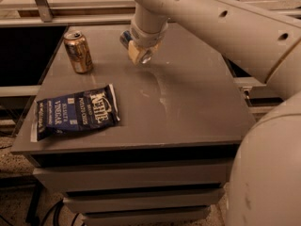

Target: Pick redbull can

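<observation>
The gripper is seen near the middle of the far edge of the table, closed about the redbull can, whose blue and silver ends are left showing on either side. A slow, straight lift is called for, with a firm grip so that the tilted can is not let slip. The gold can by the far left corner is to be cleared; the chip bag near the left edge is well apart.

Grey tabletop on drawer-like base; warm dim light, sheen mid-top. Metal rails behind, dark gap at left. Speckled floor w/ cables. Gripper over tabletop's far middle.
</observation>
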Robot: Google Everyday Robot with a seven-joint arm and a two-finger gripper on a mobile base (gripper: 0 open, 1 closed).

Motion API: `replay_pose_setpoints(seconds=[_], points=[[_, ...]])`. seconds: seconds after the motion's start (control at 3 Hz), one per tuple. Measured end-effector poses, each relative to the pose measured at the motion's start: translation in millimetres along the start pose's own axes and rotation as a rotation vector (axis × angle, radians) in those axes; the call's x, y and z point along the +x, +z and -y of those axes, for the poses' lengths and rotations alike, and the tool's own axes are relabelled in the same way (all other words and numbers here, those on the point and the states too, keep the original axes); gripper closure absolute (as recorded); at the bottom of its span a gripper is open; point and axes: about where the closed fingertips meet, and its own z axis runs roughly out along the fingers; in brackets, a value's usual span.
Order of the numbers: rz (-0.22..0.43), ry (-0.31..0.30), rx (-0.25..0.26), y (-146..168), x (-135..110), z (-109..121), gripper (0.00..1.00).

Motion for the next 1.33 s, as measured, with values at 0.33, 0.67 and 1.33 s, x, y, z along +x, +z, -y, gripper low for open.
replay_pose_setpoints(seconds=[0.33,0.67,1.33], points=[[0.017,-0.007,-0.004,-19,0,12,1.0],[0.037,-0.024,-0.008,-38,-2,23,1.0],[0.07,-0.068,-0.009,-72,-11,39,1.0]])
